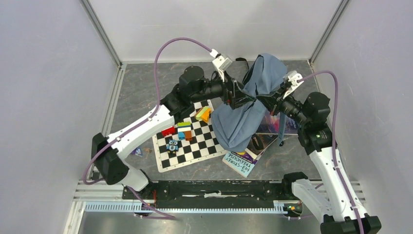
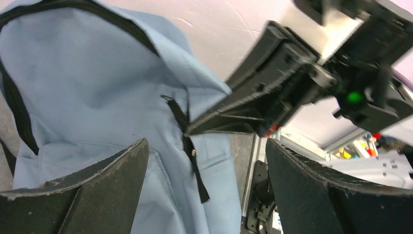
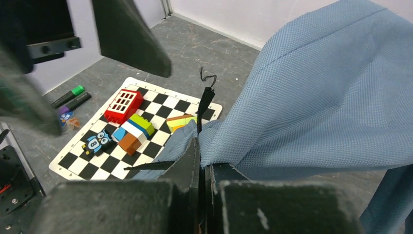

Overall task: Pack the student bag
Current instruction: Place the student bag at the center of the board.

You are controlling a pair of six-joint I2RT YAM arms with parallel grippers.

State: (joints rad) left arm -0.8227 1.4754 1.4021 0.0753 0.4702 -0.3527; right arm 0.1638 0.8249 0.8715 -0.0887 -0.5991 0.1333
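The limp grey-blue fabric backpack [image 1: 243, 122] is pinched by the right gripper [image 3: 202, 163], the left gripper [image 2: 207, 145] spread wide; its zipped rim [image 2: 22, 122] is judged the firmest hold

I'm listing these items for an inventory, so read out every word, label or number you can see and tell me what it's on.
"STOREY TREEHOUSE", small "THE" above it: on the book lying partly under the student bag. The number before "STOREY" is too blurred to be sure of.
On the markers: any print is too small to read.
On the purple cover by the bag: print blurred, unreadable.
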